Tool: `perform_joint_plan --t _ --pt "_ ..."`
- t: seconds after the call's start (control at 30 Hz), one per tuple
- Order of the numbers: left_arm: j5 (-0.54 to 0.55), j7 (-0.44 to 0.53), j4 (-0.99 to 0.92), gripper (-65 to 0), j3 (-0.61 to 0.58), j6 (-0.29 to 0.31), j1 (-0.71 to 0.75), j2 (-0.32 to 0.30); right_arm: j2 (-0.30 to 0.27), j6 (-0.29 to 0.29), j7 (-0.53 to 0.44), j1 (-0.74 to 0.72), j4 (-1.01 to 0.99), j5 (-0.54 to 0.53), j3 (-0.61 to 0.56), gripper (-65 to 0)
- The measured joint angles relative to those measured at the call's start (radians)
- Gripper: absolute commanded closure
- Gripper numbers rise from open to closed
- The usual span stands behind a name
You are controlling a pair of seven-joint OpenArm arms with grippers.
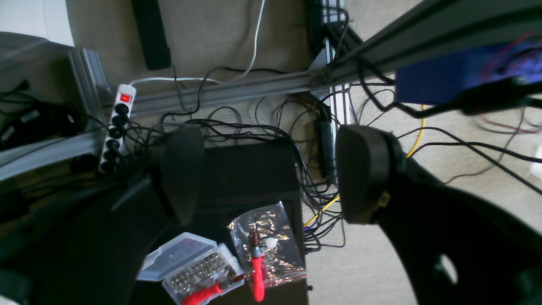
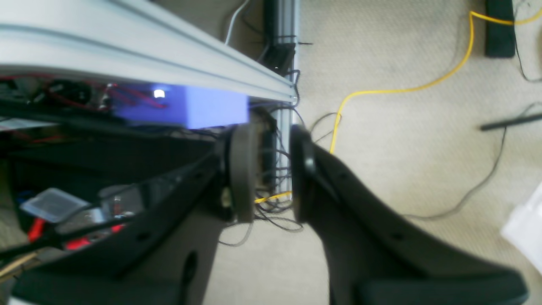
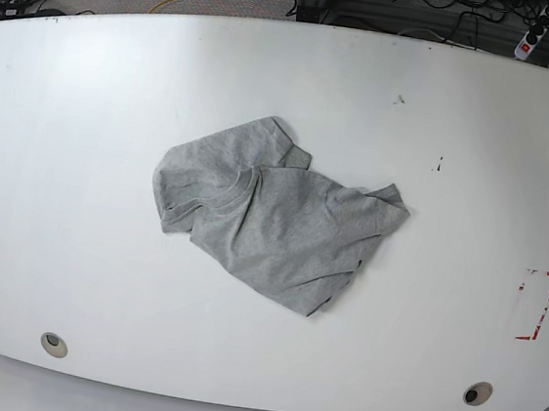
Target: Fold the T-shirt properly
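The T-shirt lies crumpled near the middle of the white table, light grey, with one sleeve pointing toward the far side; no lettering shows. Neither arm appears in the base view. In the left wrist view my left gripper hangs over the floor, its jaws wide apart and empty. My right gripper in the right wrist view also faces the floor, with a narrower gap between its pads and nothing in it. Neither wrist view shows the shirt.
A red tape mark sits at the table's right side, and two round holes lie near its front edge. Below the arms are an aluminium frame, a power strip, tangled cables, an open bit case and a yellow cable.
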State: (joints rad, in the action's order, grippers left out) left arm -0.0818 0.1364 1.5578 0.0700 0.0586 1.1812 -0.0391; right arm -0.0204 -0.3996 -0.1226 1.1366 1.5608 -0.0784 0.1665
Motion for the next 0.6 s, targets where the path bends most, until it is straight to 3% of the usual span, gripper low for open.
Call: perform_joint_plan --t 0.17,0.43,0.6 --pt "0.008 0.007 0.103 -44.6 0.010 0.002 0.069 -0.011 0.004 -0.002 -0.006 0.050 0.092 -0.004 -0.003 -12.8" --pt "0.243 -0.009 0.272 -44.6 0.087 -0.006 0.102 -0.078 -0.019 -0.003 0.024 0.091 0.235 -0.156 0.005 -12.8" --pt "0.323 0.004 0.372 -44.6 0.142 -0.011 0.101 -0.108 -0.050 0.003 0.055 0.081 0.317 -0.229 0.034 -12.8"
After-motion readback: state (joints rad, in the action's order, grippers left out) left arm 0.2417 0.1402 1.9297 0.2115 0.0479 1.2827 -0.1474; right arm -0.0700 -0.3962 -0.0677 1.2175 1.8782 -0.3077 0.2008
